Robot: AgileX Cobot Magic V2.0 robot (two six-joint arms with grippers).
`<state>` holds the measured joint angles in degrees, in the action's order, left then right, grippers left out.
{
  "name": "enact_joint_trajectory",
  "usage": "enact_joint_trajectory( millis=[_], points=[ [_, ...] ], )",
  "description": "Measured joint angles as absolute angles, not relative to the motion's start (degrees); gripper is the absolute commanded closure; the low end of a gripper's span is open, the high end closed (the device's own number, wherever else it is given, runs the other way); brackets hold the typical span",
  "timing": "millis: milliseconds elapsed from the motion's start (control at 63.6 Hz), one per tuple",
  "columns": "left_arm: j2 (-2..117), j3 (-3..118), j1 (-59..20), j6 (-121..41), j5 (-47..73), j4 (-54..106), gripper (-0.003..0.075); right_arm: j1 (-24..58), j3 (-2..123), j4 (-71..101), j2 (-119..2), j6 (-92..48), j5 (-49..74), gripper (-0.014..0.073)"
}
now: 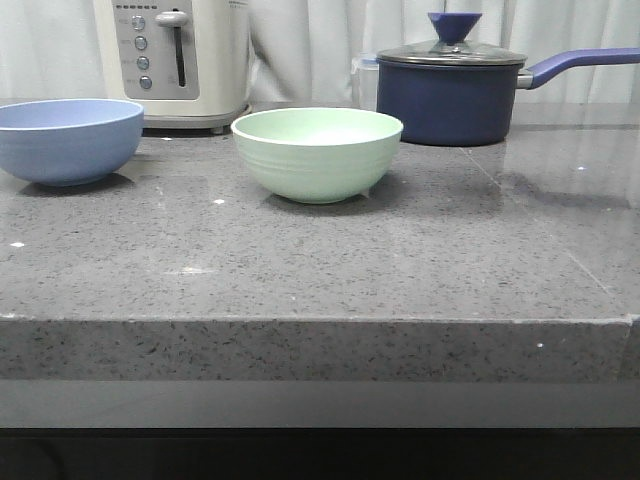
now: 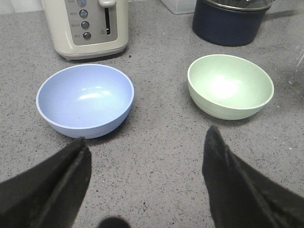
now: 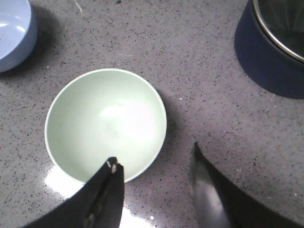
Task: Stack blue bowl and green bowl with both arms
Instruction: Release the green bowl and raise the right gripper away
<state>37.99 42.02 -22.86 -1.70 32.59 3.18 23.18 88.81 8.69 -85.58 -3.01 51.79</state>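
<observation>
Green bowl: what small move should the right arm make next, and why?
Probably lower the open right tool onto the green bowl's near rim. One finger already hangs over the rim, the other outside it, and the bowl sits empty, apart from the blue bowl.

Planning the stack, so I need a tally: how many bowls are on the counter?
2. The blue bowl sits at the left in front of the toaster; the green bowl stands mid-counter, apart from it. Both are empty, and no other bowls show.

Blue bowl [image 1: 66,140] and green bowl [image 1: 317,152] upright, apart.
</observation>
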Motion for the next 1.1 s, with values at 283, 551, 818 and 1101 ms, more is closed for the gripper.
enact_joint_trajectory(
  millis=[283, 551, 818, 1101],
  points=[
    [38.0, 42.0, -22.9, -1.7, 32.6, 3.2, 0.0229, 23.2, 75.8, 8.6, -80.6, -3.6, 45.6, 0.0552],
    [38.0, 42.0, -22.9, -1.7, 32.6, 3.2, 0.0229, 23.2, 66.8, 8.6, -80.6, -3.7, 36.5, 0.0654],
    [38.0, 42.0, -22.9, -1.7, 32.6, 3.2, 0.0229, 23.2, 66.0, 10.0, -84.6, -3.8, 35.1, 0.0654],
    [38.0, 42.0, -22.9, -1.7, 32.6, 3.2, 0.0229, 23.2, 66.0, 13.2, -90.0, -3.9, 33.2, 0.0654]
  ],
)
